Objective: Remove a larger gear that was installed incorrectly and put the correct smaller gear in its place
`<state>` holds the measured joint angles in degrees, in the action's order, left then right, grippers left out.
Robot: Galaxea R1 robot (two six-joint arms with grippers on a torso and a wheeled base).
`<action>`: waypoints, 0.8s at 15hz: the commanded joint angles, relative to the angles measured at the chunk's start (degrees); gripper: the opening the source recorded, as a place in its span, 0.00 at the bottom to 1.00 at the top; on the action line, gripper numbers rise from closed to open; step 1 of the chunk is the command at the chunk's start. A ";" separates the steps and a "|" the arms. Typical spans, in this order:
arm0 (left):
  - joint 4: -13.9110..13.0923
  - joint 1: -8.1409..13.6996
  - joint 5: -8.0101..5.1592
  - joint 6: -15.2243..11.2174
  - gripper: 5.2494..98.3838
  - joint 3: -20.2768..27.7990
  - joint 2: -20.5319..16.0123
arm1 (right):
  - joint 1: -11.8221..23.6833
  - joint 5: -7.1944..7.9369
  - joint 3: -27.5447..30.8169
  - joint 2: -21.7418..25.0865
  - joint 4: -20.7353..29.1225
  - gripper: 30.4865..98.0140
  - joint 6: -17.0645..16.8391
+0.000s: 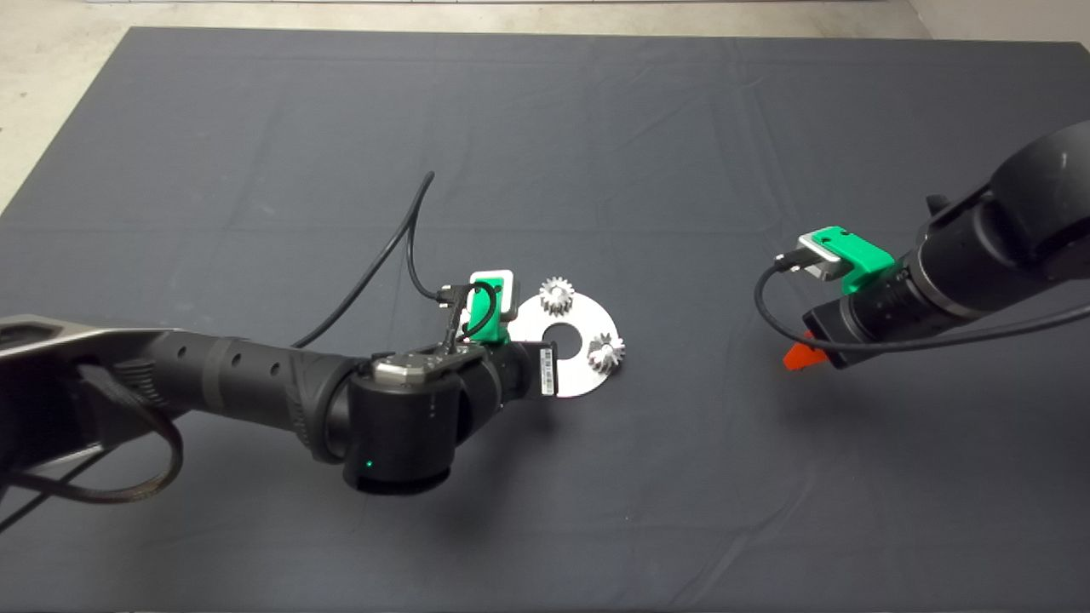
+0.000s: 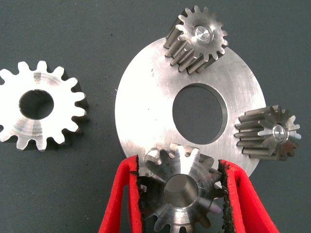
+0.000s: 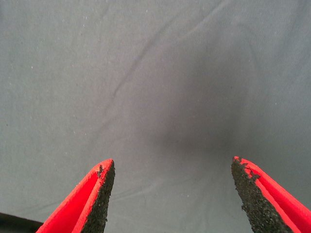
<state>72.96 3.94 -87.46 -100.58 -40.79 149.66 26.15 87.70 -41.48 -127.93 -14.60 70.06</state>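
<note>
My left gripper (image 2: 180, 167) is shut on the smaller gear (image 2: 182, 189), a silver toothed gear held at the near rim of the round silver plate (image 2: 146, 107). A shiny pin shows on the plate beside it. The larger gear (image 2: 39, 111), wider and with a dark round hole, lies flat on the mat beside the plate. In the head view my left wrist (image 1: 477, 366) hides both of these gears. My right gripper (image 3: 170, 170) is open and empty above bare mat, far right of the plate (image 1: 588, 375).
Two more small silver gears (image 1: 557, 295) (image 1: 605, 352) stand on the plate's rim, also seen in the left wrist view (image 2: 199, 41) (image 2: 267, 133). The plate has a large centre hole (image 2: 199, 114). A black cable (image 1: 383, 255) runs over the mat behind my left arm.
</note>
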 commanded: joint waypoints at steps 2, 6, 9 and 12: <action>1.04 -0.95 -4.65 2.94 0.20 -4.44 0.13 | 0.66 4.15 0.29 -0.36 -0.51 0.49 -0.45; 1.13 -0.68 -4.57 5.22 0.20 -5.43 -1.25 | 0.57 4.17 0.02 -1.38 -0.51 0.49 -0.36; 0.88 -0.25 -4.57 6.96 0.20 -3.24 -2.74 | -0.20 4.15 -0.59 -2.45 -0.60 0.49 -0.27; 0.34 1.16 -4.65 8.83 0.20 -2.61 -3.63 | -0.81 4.13 -0.69 -2.64 -0.71 0.49 -0.29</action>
<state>75.06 3.83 -84.51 -94.34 -43.41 147.91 25.21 87.67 -41.81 -130.04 -14.58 69.88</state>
